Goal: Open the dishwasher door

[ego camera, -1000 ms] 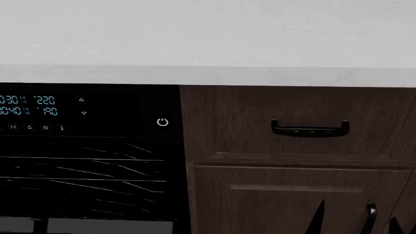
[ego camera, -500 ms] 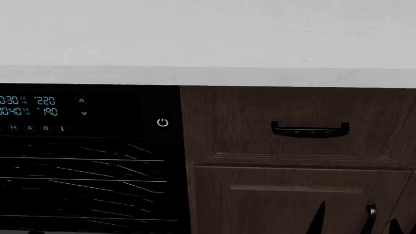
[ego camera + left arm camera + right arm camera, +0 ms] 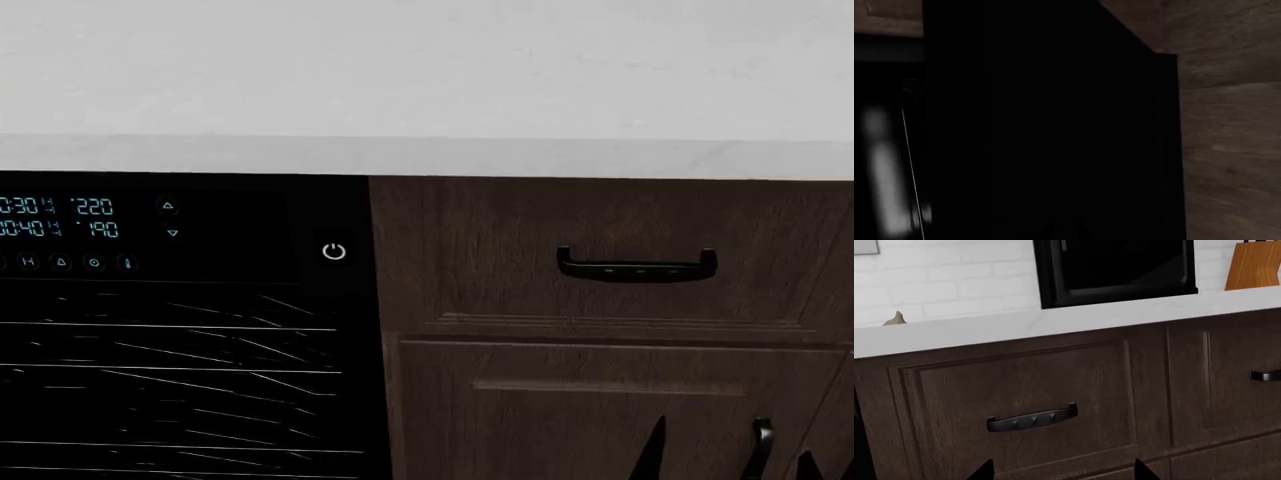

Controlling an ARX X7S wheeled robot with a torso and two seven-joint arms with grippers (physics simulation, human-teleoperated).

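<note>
The dishwasher door (image 3: 187, 380) is the glossy black panel at the left of the head view, with a cyan digit display (image 3: 60, 218) and a white power symbol (image 3: 334, 251). Its grey bar handle is out of that view. The left wrist view is almost filled by a black surface (image 3: 1041, 125), with a pale blurred streak (image 3: 881, 170) beside it. The left gripper's jaws are too dark to make out. My right gripper (image 3: 1061, 476) is open and empty in front of the brown cabinet. Its dark fingertips (image 3: 654, 445) show low at the right of the head view.
A white countertop (image 3: 427, 155) runs above the dishwasher. To the right are a brown drawer front with a black handle (image 3: 637, 265) and a lower cabinet door with a vertical handle (image 3: 762, 440). A black microwave (image 3: 1121, 265) and a wooden knife block (image 3: 1254, 265) stand on the counter.
A grey strip at the bottom of the black panel in the head view has slid down out of sight, and more rack lines have come into view there. The right gripper has not moved.
</note>
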